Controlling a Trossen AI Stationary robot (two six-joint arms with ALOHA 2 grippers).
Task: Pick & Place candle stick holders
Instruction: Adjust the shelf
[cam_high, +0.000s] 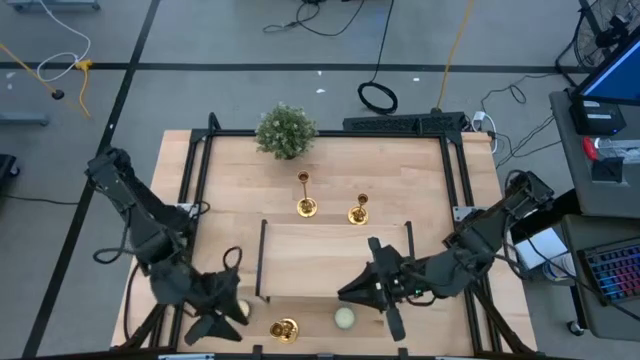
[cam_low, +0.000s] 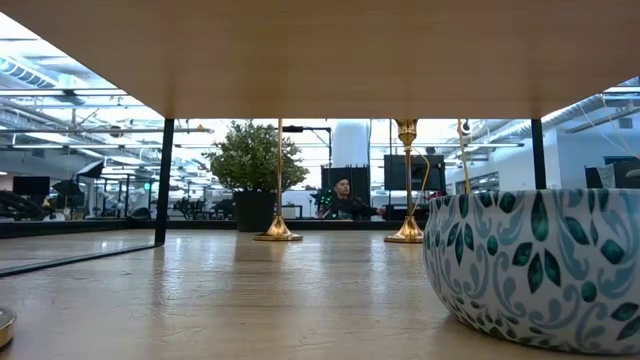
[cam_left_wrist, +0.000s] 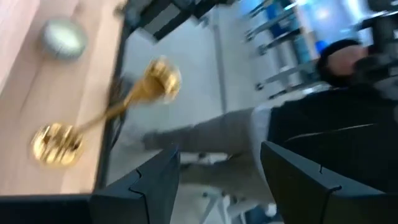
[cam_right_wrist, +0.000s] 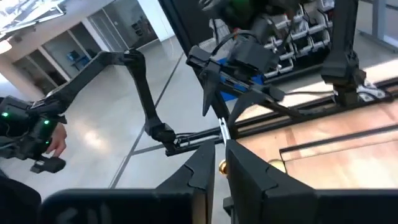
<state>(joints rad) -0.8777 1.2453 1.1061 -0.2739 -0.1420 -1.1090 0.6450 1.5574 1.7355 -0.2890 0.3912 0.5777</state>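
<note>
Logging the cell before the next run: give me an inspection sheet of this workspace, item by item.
Surface: wooden table, black-framed.
Job's things: taller candle stick holder and shorter candle stick holder upright mid-table; third candle stick holder near the front edge.
Clutter: plant, pale candle, patterned bowl.
Grippers: left pincer open, empty; right pincer shut, over the table's front.
Cables: black coil on the floor.
Surroundings: person in the background.
</note>
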